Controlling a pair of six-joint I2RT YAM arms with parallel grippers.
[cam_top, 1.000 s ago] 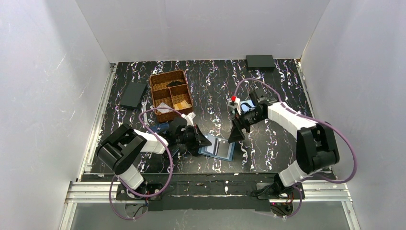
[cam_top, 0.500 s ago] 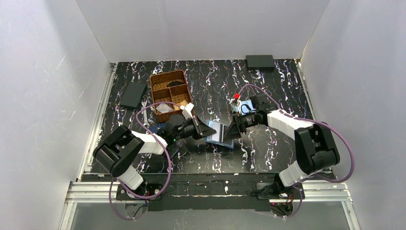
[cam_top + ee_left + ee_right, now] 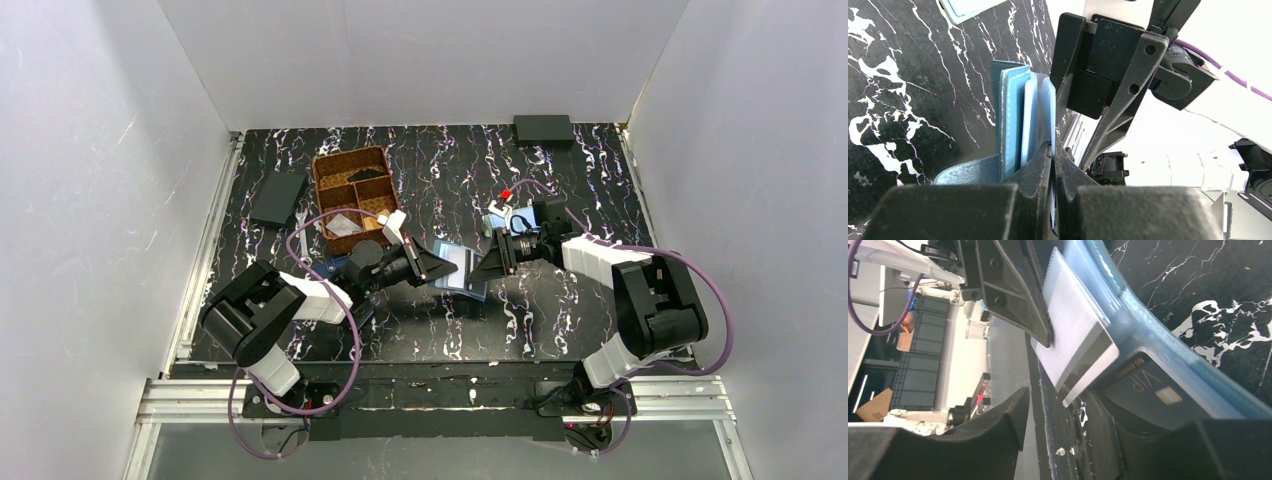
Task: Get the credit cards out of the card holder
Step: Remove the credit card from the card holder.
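Note:
My left gripper (image 3: 428,265) holds the steel-blue card holder (image 3: 461,268) off the table at mid-table. In the left wrist view the jaws (image 3: 1053,147) are shut on one thin flap, and the card holder (image 3: 1015,115) stands edge-on with its lighter pockets fanned. My right gripper (image 3: 488,264) faces it from the right. In the right wrist view a whitish-grey credit card (image 3: 1075,335) sticks out of the holder (image 3: 1168,335). Its corner lies between my right gripper's (image 3: 1063,412) parted fingers, untouched. A dark card marked VIP (image 3: 1148,385) sits in a pocket.
A brown woven basket (image 3: 354,196) with compartments stands at the back left, with a black wallet (image 3: 278,198) to its left. A black box (image 3: 543,128) lies at the far edge. A pale blue item sits behind my right arm.
My left gripper has lifted the card holder and carried it away from the near edge. My right gripper has swung in to the holder's right edge and its jaws have narrowed.

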